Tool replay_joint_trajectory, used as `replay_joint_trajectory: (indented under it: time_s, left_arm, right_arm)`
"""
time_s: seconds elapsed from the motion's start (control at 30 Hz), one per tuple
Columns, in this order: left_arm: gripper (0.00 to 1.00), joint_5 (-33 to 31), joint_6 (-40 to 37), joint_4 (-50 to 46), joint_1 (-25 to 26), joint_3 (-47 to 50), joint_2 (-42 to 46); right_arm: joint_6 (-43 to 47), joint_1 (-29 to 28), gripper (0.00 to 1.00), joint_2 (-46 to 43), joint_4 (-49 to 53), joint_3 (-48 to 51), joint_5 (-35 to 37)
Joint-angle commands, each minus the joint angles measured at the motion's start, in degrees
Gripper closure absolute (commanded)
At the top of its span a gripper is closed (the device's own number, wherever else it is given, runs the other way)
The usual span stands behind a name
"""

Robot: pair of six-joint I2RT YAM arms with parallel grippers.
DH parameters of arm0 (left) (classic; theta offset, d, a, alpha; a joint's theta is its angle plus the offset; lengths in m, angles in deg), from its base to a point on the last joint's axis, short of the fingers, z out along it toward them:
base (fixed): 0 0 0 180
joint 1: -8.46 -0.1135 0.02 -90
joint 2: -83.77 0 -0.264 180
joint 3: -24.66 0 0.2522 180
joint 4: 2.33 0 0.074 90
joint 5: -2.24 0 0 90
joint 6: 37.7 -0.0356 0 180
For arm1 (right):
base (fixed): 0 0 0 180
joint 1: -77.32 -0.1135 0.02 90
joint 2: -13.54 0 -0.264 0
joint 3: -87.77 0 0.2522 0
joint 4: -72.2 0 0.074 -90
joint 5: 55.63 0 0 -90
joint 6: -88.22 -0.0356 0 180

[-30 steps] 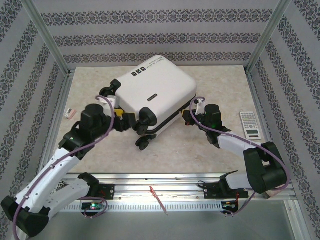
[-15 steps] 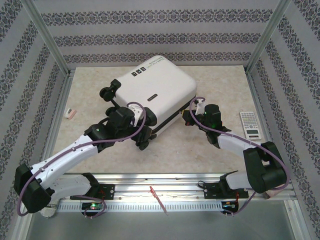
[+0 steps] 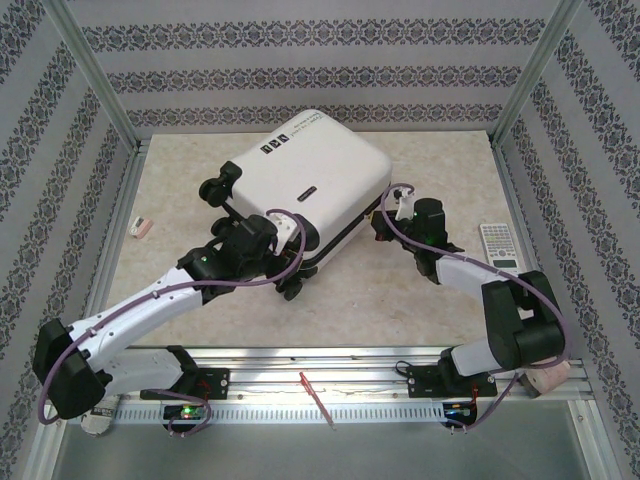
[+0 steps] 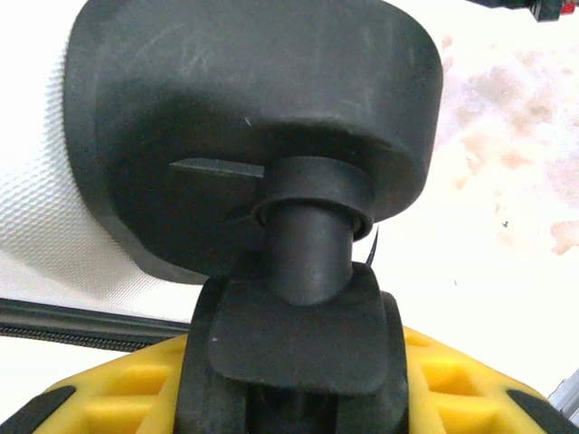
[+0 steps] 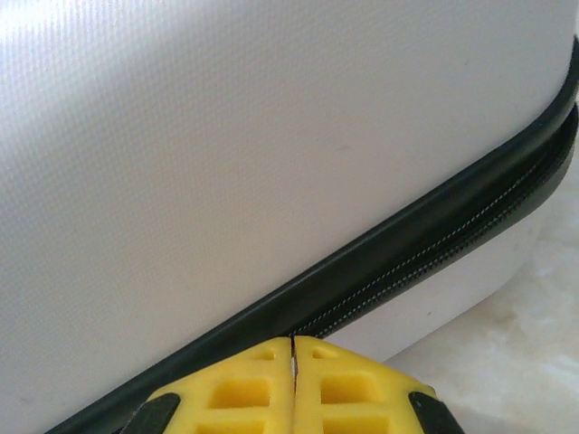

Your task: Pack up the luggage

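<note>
Luggage [image 3: 305, 180] lies closed, mid-bench [image 3: 420, 310], set askew. Left gripper [image 4: 294, 398]: jaws pinching a near-side wheel caster [image 4: 308, 253]. Right gripper [image 5: 292, 357]: jaws pressed together, tips at the zip seam [image 5: 389, 271]. Step, likely: steadying the case before opening. Next calls for letting go of the caster, right arm drawn away from the case

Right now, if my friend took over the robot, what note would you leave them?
Left gripper: clamped around a caster wheel at the suitcase's near corner.
Right gripper: shut, nothing seen between its tips, which sit at the black zipper on the suitcase's right side.
White suitcase: lying flat mid-table, lid down.
Done: the case looks closed.
Left: check the zip is fully shut. A calculator lies outside on the table.
</note>
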Motion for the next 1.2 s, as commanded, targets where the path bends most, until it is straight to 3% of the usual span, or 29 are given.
replay_joint_trajectory:
  time_s: [0.0, 0.2, 0.5, 0.6, 0.67, 0.7, 0.8, 0.87, 1.0, 1.17]
  left_arm:
    - [0.87, -2.8, -1.6, -1.7, -0.1, 1.4, 2.9]
    - [0.90, -1.1, -2.6, 0.1, -0.1, 4.0, 5.4]
    - [0.92, 2.1, -3.6, 1.7, -0.1, 5.1, 8.8]
    - [0.90, 2.0, -3.7, 2.3, -0.1, 5.8, 9.9]
    - [0.80, 1.5, -3.5, 2.7, -0.1, 6.2, 10.4]
    - [0.76, 1.1, -3.3, 2.9, -0.1, 6.4, 10.8]
    - [0.55, -0.8, -2.6, 3.2, -0.2, 7.0, 11.7]
    - [0.34, -2.7, -1.7, 3.2, -0.3, 7.3, 12.1]
    - [0.23, -6.7, 1.1, 3.6, -1.4, 8.1, 13.3]
    - [0.18, -9.9, 5.4, 3.8, -5.6, 8.5, 13.8]
  right_arm:
    - [2.7, 4.7, 1.00, 3.1, 0.6, -3.8, 7.6]
    - [-0.4, 10.3, 1.00, 10.4, -1.9, -10.6, 6.6]
    - [-4.3, 15.8, 1.00, 20.9, 1.9, -24.9, 8.8]
    - [-6.7, 17.7, 1.00, 23.5, 0.3, -28.0, 2.1]
    - [-8.6, 18.7, 1.00, 25.3, 0.2, -30.2, -4.7]
    - [-9.9, 19.0, 0.95, 26.0, -0.7, -30.6, -6.5]
    - [-11.9, 19.3, 0.65, 26.7, -2.2, -31.3, -9.7]
    - [-12.9, 19.2, 0.49, 26.4, -2.6, -31.6, -11.5]
    - [-14.4, 18.4, 0.31, 25.5, -2.7, -32.7, -15.2]
    - [-17.5, 16.8, 0.19, 27.7, -2.0, -38.7, -26.7]
